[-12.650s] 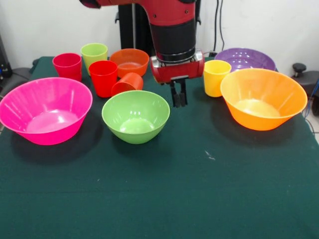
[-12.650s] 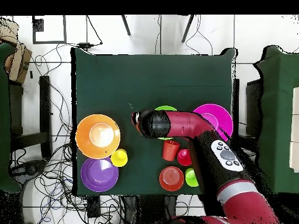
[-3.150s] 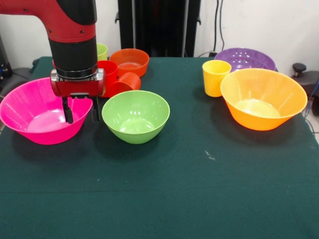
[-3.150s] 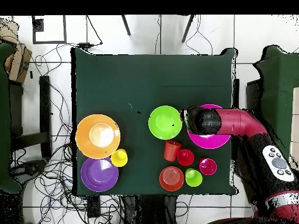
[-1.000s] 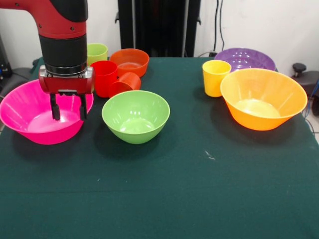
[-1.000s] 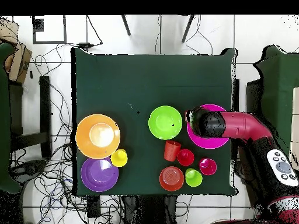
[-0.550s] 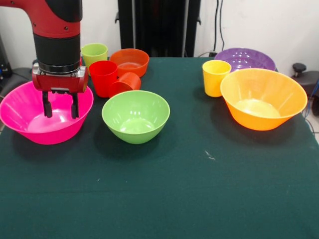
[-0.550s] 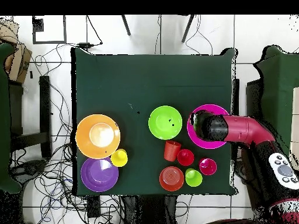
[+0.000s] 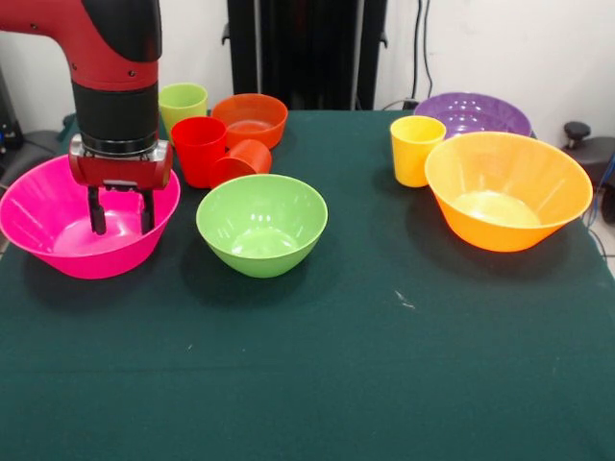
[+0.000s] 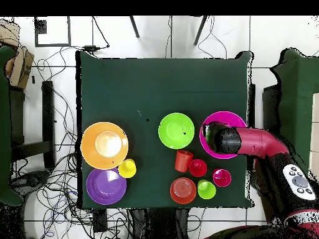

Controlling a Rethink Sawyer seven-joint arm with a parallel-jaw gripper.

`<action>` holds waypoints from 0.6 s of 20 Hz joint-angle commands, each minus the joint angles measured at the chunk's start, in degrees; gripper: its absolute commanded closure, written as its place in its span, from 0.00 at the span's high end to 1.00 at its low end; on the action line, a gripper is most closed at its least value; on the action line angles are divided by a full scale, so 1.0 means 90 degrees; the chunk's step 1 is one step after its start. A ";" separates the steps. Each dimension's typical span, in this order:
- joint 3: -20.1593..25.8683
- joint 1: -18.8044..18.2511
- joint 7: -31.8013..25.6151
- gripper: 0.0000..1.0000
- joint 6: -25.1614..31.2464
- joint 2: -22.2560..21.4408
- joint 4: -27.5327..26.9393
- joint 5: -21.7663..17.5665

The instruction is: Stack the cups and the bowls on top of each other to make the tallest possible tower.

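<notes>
Front view shows my end effector [image 9: 120,213] hanging inside the large pink bowl [image 9: 58,235], its two fingers [image 9: 96,211] spread apart with nothing between them — the tips sit low in the bowl's hollow, but I cannot tell whether they touch its floor. No tower stands: the pink bowl rests on the green tabletop [image 9: 317,365] by itself, and the green bowl [image 9: 261,224] sits just beside it, apart and empty.

Behind these two, the red cup [image 9: 199,149] stands upright with the orange cup [image 9: 244,159] lying on its side against it; the lime green cup [image 9: 182,104] and the small orange-red bowl [image 9: 250,117] are further back. My arm hides the crimson cup in this view, though overhead it shows [image 10: 221,177] near the table's edge.

Well apart on the other side, the orange-yellow bowl [image 9: 507,190] sits with the yellow cup [image 9: 415,149] just beside it and the purple bowl [image 9: 472,113] behind — all upright and separate.
</notes>
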 commanded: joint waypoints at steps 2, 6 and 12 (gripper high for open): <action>0.0045 0.0320 0.0311 1.00 -0.0174 -0.0149 0.0042 -0.0075; 0.0055 0.0327 0.0220 1.00 0.0055 -0.0531 0.0230 0.0018; 0.0156 0.0285 0.0076 1.00 0.0339 -0.0887 0.0384 0.0207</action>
